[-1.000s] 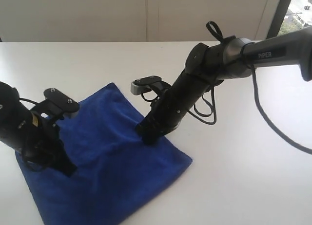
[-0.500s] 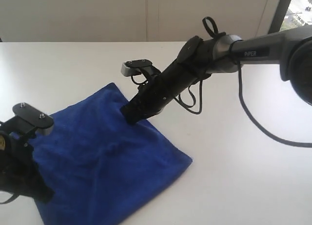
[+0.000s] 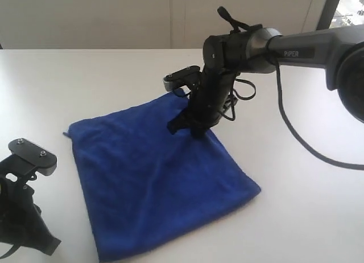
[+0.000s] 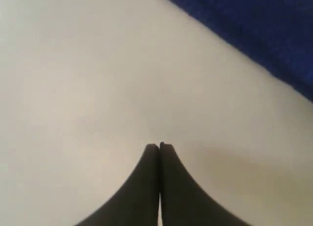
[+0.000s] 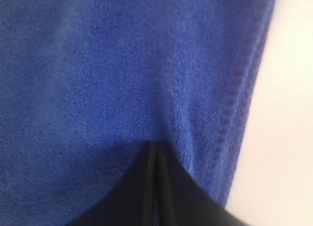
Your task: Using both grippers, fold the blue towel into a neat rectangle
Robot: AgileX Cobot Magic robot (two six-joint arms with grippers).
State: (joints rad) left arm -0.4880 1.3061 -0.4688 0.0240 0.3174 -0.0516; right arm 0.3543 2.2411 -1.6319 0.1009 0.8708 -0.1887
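Observation:
The blue towel [image 3: 153,177] lies spread flat on the white table [image 3: 296,217], with one corner toward the far side under my right arm. My right gripper [image 3: 183,130] is shut, and its tips press down on the towel near the far hemmed edge. In the right wrist view the closed jaws [image 5: 155,145] rest on the fuzzy cloth [image 5: 122,64] with no fabric between them, the hem close beside. My left gripper [image 3: 50,247] is shut and stands off the towel at the near left. In its wrist view the tips [image 4: 159,146] hover over bare table, with the towel's edge [image 4: 254,30] some way off.
A black cable [image 3: 296,138] loops from the right arm down over the table on the right. The left arm's grey camera block [image 3: 31,156] sticks up just left of the towel. A pale wall runs along the table's far edge.
The towel has turned and slid to the right under the right gripper, which swung toward the far side. The left gripper has come off the cloth and drawn back to the near left.

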